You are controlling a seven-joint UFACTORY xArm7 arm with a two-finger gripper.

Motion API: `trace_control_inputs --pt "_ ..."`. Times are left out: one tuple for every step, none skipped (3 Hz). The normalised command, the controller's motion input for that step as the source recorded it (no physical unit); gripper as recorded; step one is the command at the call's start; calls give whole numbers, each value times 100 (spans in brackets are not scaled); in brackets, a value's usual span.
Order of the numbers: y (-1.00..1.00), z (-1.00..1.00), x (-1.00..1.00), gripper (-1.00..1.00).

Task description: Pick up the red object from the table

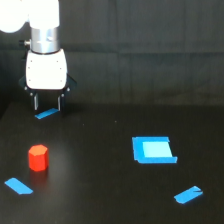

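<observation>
- Closest to the camera, down at the exterior view's left, there's a flat blue tape strip (pixel 18 186) lying at an angle on the wide matte black table (pixel 100 200). Over at the exterior view's right, there's another slanted blue tape piece (pixel 188 194) at about the same depth.
- Just behind that left strip sits the small bright red-orange hexagonal block (pixel 38 157). It's standing upright on the table, flat top facing up. The top looks a shade lighter and more orange, while the side faces are a deeper red. Matte finish, no shine to speak of, chunky little prism shape. It's on the left part of the table, nothing touching it, well apart from the gripper.
- No writing, logo or label that I can read on the block, too small and soft to tell anyway.
- Roughly level with it but way over to the exterior view's right is a blue square patch (pixel 153 150) with a paler blue centre, lying flat.
- Further back, a short blue tape mark (pixel 46 114) lies on the table right under the gripper.
- Above it hangs the white robot gripper (pixel 47 104) with its thin dark fingers (pixel 35 102) pointing straight down. The fingers are spread apart with a clear gap between them and nothing held.
- The gripper hangs from a silver-grey wrist section on the white arm (pixel 30 15), with a dark wall behind.
</observation>
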Motion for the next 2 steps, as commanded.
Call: trace_control_inputs --pt "-62 1 25 95" --pt "-50 16 7 94"
